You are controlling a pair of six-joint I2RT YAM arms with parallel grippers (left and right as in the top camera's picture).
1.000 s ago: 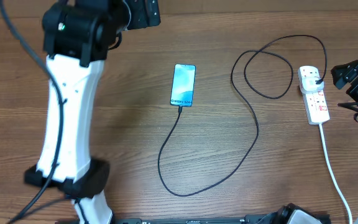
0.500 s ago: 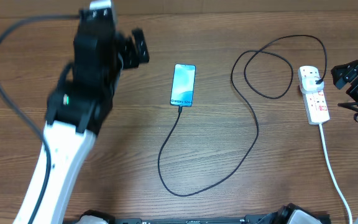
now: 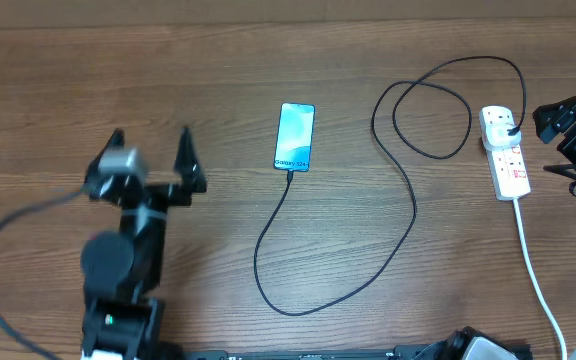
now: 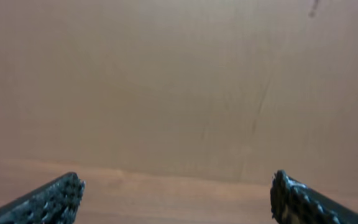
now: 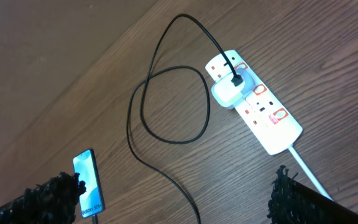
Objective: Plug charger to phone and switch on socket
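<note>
The charger (image 3: 414,212) runs from the phone (image 3: 295,137), counter (image 3: 218,80) centre, to the socket (image 3: 508,160) at right; left claw (image 3: 151,150) and right claw (image 5: 173,186) are spread, empty; risk: the right claw, reaching to switch the socket on, snags the loop and unseats the charger tip.

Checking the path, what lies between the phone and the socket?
Between the phone and the socket, only the charger cable loops across bare table; the overhead view shows it.
</note>
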